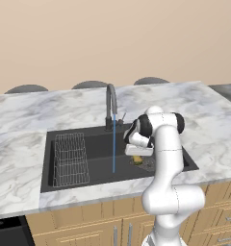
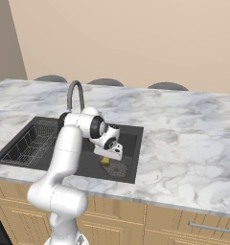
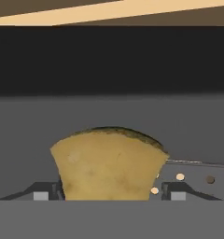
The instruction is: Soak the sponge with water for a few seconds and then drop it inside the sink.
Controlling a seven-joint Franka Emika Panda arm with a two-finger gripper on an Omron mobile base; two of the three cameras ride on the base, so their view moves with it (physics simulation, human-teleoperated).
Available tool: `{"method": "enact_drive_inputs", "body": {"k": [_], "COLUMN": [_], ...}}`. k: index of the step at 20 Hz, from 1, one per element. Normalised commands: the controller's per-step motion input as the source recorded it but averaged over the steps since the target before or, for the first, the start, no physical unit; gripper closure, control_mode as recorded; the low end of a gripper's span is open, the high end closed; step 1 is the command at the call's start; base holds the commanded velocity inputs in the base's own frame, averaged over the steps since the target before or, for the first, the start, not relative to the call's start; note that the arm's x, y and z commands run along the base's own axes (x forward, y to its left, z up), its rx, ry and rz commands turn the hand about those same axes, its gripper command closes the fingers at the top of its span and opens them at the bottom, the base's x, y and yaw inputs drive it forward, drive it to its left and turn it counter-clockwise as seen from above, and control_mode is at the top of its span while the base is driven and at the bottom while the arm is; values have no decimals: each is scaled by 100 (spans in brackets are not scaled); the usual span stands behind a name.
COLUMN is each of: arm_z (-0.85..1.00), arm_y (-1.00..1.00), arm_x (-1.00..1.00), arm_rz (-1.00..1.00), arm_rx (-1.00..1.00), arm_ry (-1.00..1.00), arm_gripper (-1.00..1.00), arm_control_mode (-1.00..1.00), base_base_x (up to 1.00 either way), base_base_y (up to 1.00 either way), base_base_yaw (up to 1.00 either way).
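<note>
Down over the right end of the sink, above the grey mesh drain, the gripper hangs low inside the black basin with the sponge right between its tips. From the hand view, the mustard block fills the space between the two dark fingertips, and there seems to be a sliver of gap on either side, so the claw looks spread rather than pinching, though whether the pads are just clear of the sponge or touching it I cannot tell for sure. From the left base view, the sponge peeks out yellow just under the hand, close above the basin floor.

And look at the water: the thin blue stream runs straight down from the faucet to the middle of the sink, well apart from the sponge, which sits off to the right of it. The wire rack lies at the left end, untouched by any of this.

My read: the sponge is away from the stream, so the soaking part appears finished, and this is the drop itself. What is left, if anything, is the sponge settling on the basin floor by the drain and the arm lifting clear.
</note>
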Motion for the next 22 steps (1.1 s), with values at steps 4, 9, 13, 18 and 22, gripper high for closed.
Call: {"method": "enact_drive_inputs", "body": {"k": [4,9,13,18,22], "arm_z": [49,64,58,40,43], "arm_y": [-14,-5,0,-8,-16], "arm_x": [-9,-6,-20,-23,-25], "arm_rz": [-1,-1,-1,-6,-7], "arm_rx": [0,0,0,0,0], "arm_ry": [0,0,0,0,-4], "arm_gripper": [-100,-100,-100,-100,-100], "arm_control_mode": [-100,-100,-100,-100,-100], "base_base_x": [0,0,0,0,0], "base_base_y": [0,0,0,0,0], "base_base_yaw": [0,0,0,0,0]}}
